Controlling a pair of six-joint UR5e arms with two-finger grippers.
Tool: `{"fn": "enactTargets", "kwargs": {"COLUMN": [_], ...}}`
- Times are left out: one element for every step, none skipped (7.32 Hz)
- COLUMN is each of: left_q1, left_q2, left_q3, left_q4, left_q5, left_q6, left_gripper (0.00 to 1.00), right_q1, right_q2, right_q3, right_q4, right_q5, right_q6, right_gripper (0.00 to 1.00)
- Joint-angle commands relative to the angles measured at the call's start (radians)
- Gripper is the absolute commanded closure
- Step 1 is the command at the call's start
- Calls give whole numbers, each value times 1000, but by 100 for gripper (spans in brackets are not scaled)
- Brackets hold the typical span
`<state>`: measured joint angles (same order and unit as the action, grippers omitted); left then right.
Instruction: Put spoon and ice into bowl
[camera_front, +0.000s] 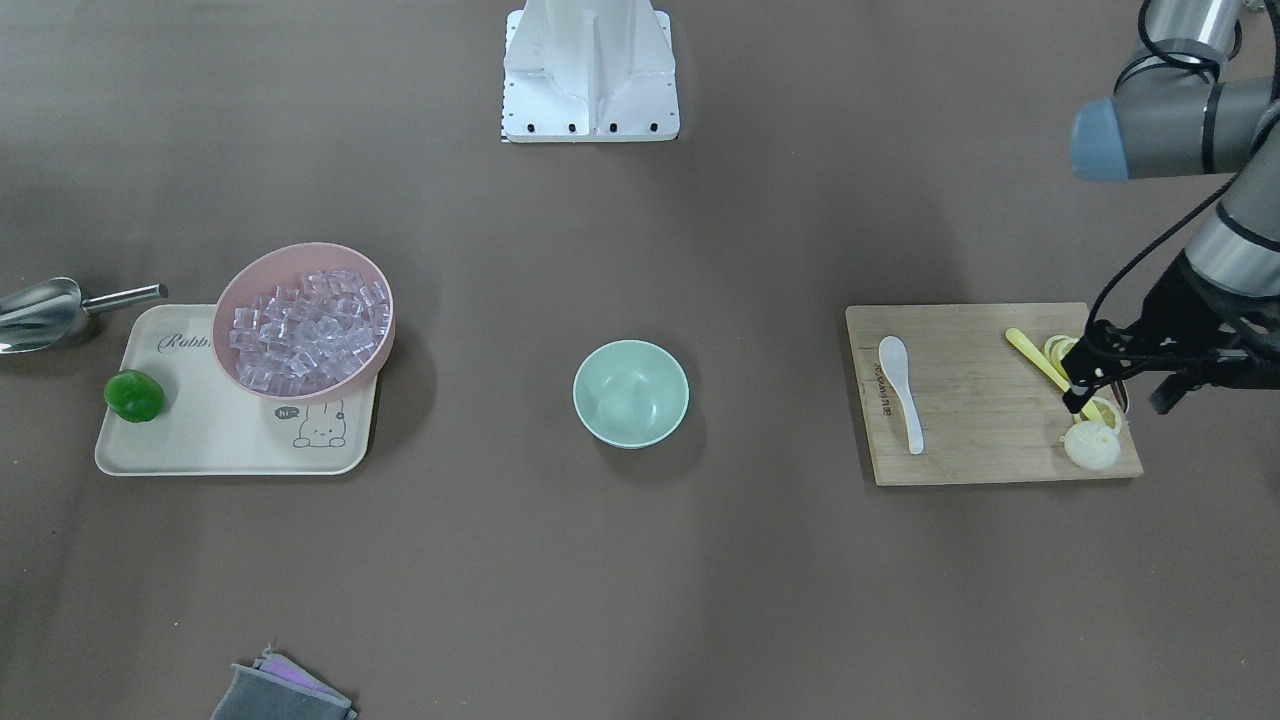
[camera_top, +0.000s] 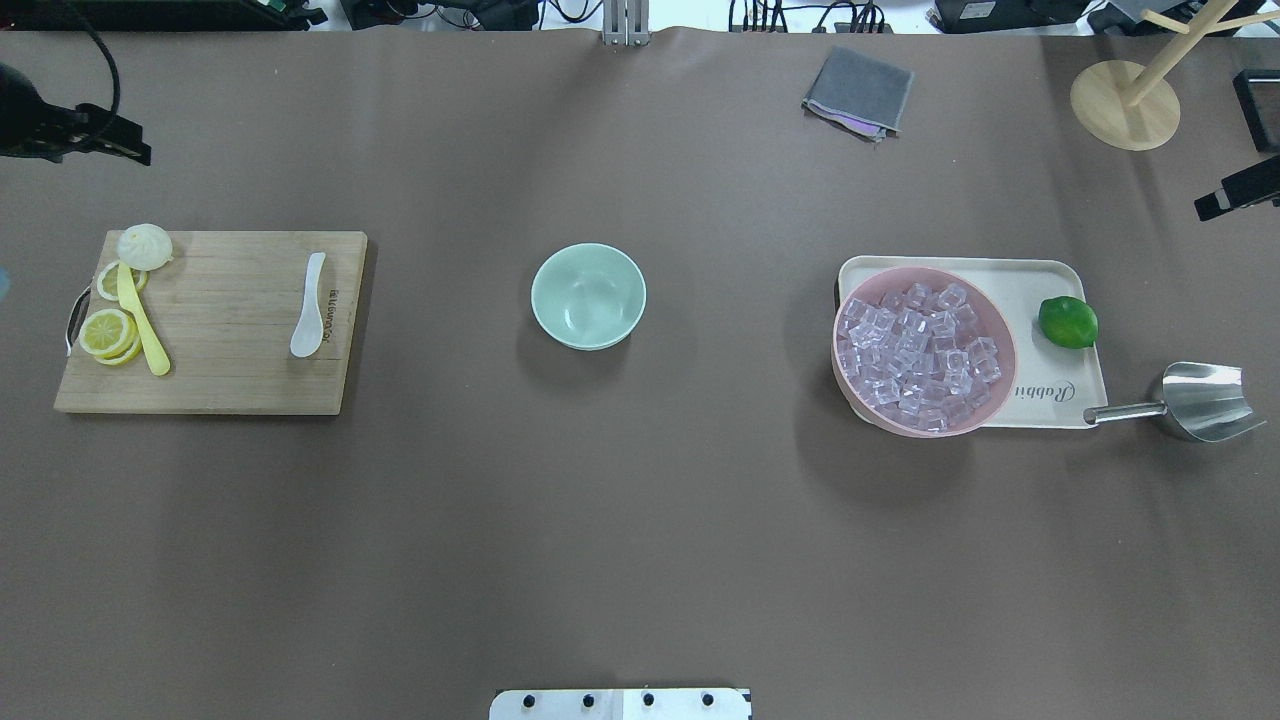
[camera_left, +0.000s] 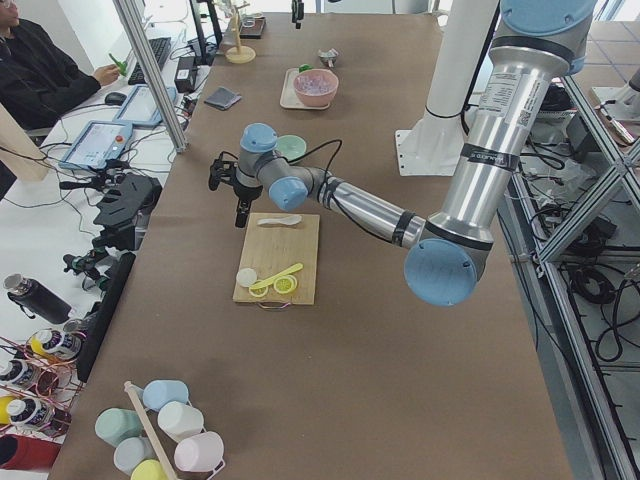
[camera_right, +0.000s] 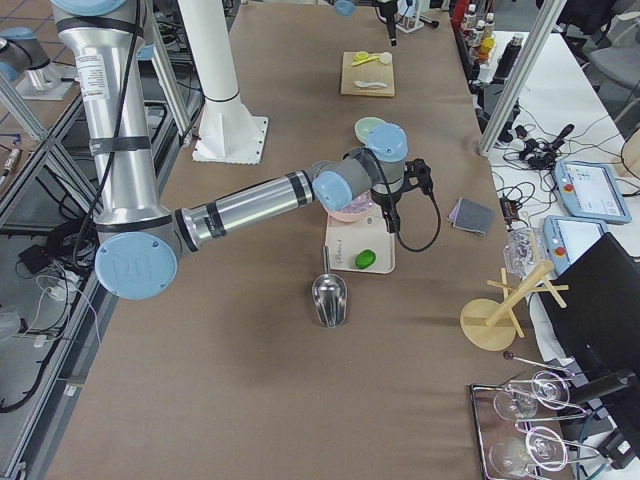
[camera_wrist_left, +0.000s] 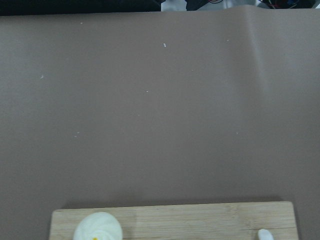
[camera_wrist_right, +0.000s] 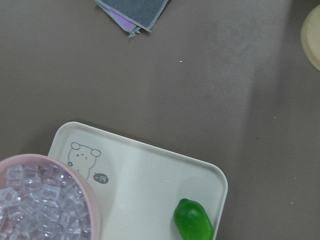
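The white spoon (camera_top: 310, 318) lies on a wooden cutting board (camera_top: 220, 370), also in the front view (camera_front: 900, 390). The mint-green bowl (camera_top: 588, 295) stands empty at mid-table. The ice (camera_top: 920, 355) is heaped in a pink bowl (camera_top: 1005, 340) on a cream tray. My left gripper (camera_front: 1120, 397) hangs raised near the board's outer end, well apart from the spoon, with its fingers apart and empty. My right gripper (camera_top: 1240, 190) shows only partly at the overhead view's right edge, raised beyond the tray. It is open.
Lemon slices (camera_top: 108, 330), a yellow utensil (camera_top: 145, 330) and a bun (camera_top: 145, 245) lie on the board. A lime (camera_top: 1068, 322) sits on the tray (camera_top: 1040, 285). A metal scoop (camera_top: 1205, 400) lies beside it. A grey cloth (camera_top: 858, 92) and a wooden stand (camera_top: 1125, 105) are at the far edge.
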<state>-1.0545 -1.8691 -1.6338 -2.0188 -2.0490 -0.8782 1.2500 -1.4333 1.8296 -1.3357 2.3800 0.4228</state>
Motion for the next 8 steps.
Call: {"fn": "enactTargets", "kwargs": {"left_q1": [141, 184, 224, 246, 254, 261, 264, 269], "left_q2": [-22, -47, -47, -47, -44, -36, -33, -33], "left_q3": [83, 92, 98, 107, 107, 106, 100, 98], "left_q4": [-116, -110, -109, -109, -109, -109, -109, -109], "left_q5": [161, 218, 249, 259, 260, 262, 262, 262], "left_q6": [-144, -156, -156, -156, -154, -154, -154, -154], "left_gripper": [2, 2, 3, 3, 3, 13, 26, 36], "right_q1": [-85, -95, -107, -115, -124, -129, -132, -132], "right_q2": [65, 83, 94, 114, 123, 128, 128, 128], "right_q3": [10, 8, 8, 10, 8, 7, 7, 5], "right_q4": [4, 3, 3, 3, 3, 3, 3, 3], "right_q5": [-105, -107, -107, -107, -108, -110, -110, -110], "right_q6": [193, 206, 246, 275, 283, 283, 284, 283], "right_gripper": [0, 0, 0, 0, 0, 0, 0, 0]}}
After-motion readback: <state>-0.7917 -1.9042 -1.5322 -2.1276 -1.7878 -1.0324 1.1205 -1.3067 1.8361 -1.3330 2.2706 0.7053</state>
